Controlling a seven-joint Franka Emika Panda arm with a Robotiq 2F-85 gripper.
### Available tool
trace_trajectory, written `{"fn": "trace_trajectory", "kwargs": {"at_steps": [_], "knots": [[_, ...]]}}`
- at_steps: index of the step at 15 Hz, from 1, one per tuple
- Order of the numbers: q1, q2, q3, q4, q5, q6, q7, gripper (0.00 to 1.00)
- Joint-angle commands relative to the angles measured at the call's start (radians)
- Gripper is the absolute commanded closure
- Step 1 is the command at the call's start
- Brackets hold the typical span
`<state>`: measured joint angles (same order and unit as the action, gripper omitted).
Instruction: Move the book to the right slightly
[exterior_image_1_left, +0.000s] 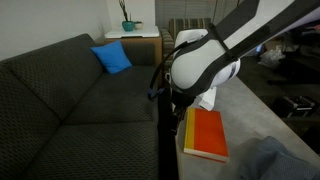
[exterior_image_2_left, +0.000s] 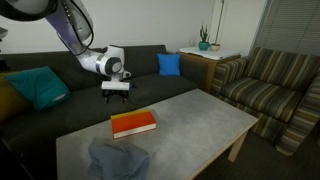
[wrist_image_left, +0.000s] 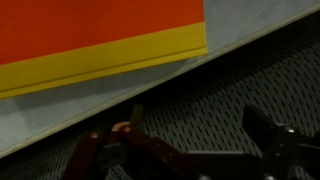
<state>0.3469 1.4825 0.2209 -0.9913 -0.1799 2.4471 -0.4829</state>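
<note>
The book is flat, with an orange cover and a yellow spine. It lies on the grey table near the edge that faces the dark sofa. It shows in both exterior views and fills the top of the wrist view. My gripper hangs over the sofa seat just beyond that table edge, a short way from the book's spine. It points down. In the wrist view its fingers stand apart with only sofa fabric between them. It is open and empty.
A crumpled grey cloth lies on the table close to the book. The dark sofa holds a blue cushion and a teal cushion. A striped armchair and a side table with a plant stand beyond.
</note>
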Motion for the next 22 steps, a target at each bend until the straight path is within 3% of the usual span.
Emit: {"fn": "trace_trajectory", "kwargs": {"at_steps": [1, 7, 9, 11, 13, 16, 22], "knots": [[-0.006, -0.013, 0.008, -0.036, -0.017, 0.108, -0.027, 0.0], [-0.208, 0.002, 0.228, -0.295, 0.142, 0.53, -0.269, 0.0], [-0.292, 0.008, 0.312, -0.383, 0.215, 0.587, -0.391, 0.0], [-0.343, 0.014, 0.351, -0.429, 0.284, 0.584, -0.485, 0.0], [-0.335, 0.015, 0.324, -0.421, 0.336, 0.535, -0.522, 0.0], [-0.257, 0.015, 0.218, -0.358, 0.359, 0.419, -0.467, 0.0], [-0.163, 0.008, 0.114, -0.287, 0.405, 0.227, -0.454, 0.0]]}}
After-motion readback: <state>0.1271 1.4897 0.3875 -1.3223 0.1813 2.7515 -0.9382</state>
